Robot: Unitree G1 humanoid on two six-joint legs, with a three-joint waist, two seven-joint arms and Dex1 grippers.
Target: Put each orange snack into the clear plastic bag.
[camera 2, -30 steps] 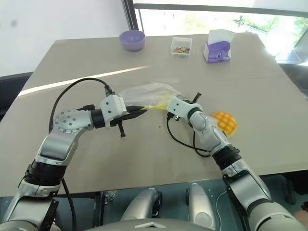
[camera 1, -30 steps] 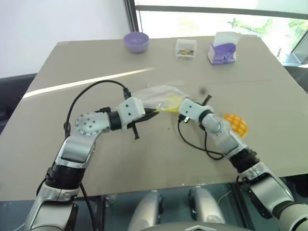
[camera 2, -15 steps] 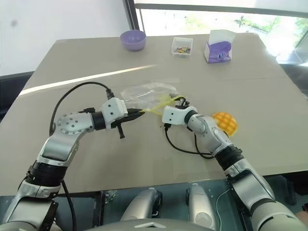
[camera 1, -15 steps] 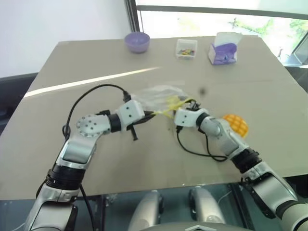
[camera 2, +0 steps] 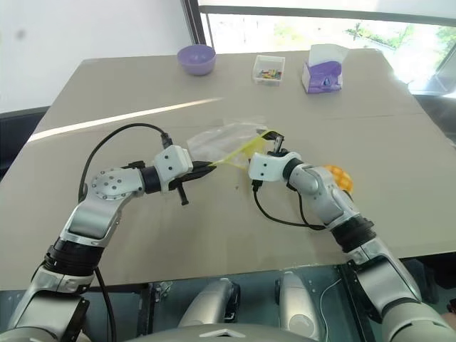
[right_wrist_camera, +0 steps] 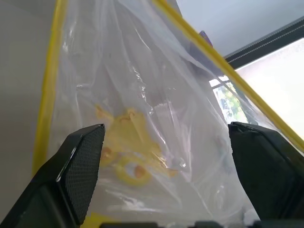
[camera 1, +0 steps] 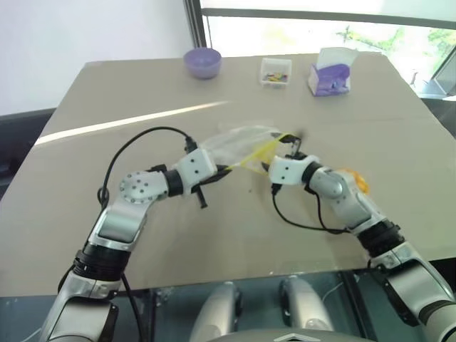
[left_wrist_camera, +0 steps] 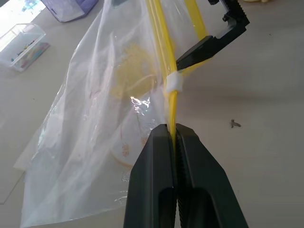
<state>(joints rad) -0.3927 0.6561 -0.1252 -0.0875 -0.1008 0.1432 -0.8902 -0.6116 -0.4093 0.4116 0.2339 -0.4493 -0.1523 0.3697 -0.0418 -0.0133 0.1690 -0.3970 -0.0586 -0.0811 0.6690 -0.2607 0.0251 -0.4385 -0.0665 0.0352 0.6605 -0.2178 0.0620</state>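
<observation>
Clear plastic bag (left_wrist_camera: 95, 109) edge pinched by left hand (left_wrist_camera: 173, 137)

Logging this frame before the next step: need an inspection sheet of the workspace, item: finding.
Surface: tan table, a streak of glare across it.
Job's things: clear plastic bag held up by its yellow seal strip; orange snack on the table behind the right forearm, outside the bag.
Clutter: purple bowl, small clear box, purple-and-white box along the far edge.
Grippers: left gripper shut on the seal strip; right gripper open at the bag's mouth.
Cables: black cable looping over the left arm, another under the right.
Surroundings: bright window behind.
</observation>
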